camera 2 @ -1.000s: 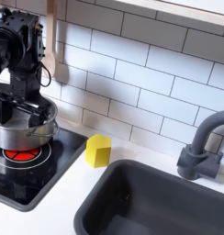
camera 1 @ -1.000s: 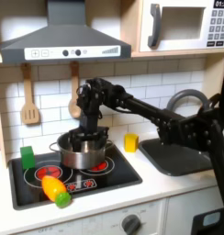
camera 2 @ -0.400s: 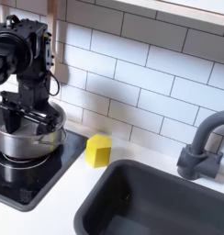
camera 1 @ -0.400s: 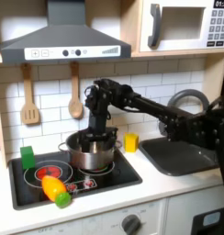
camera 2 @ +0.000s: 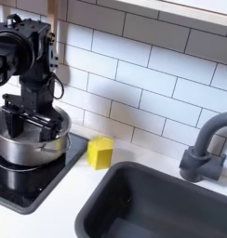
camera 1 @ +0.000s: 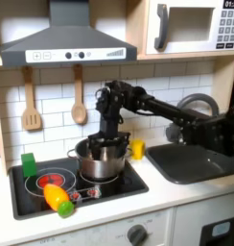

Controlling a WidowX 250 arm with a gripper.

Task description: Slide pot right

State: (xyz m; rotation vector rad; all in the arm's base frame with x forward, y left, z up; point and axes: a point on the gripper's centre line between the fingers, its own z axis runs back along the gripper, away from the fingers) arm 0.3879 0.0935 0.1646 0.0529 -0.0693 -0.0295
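Note:
The pot is a shiny silver round pan on the black stovetop, over the burner on the first exterior view's right. In the second exterior view the pot sits at the left, close to the stovetop's right edge. My gripper reaches down from above into the pot's back right part. The gripper looks open, though its fingertips are partly hidden inside the pot. A yellow block stands just right of the pot; the block is apart from it.
A green block stands at the stovetop's back left, and a yellow-orange toy vegetable lies at its front. The dark sink basin and grey faucet lie to the right. Wooden utensils hang on the tiled wall.
The gripper and the pot have moved together to the first exterior view's right, from the middle of the stovetop towards the yellow block. The block has stayed in place.

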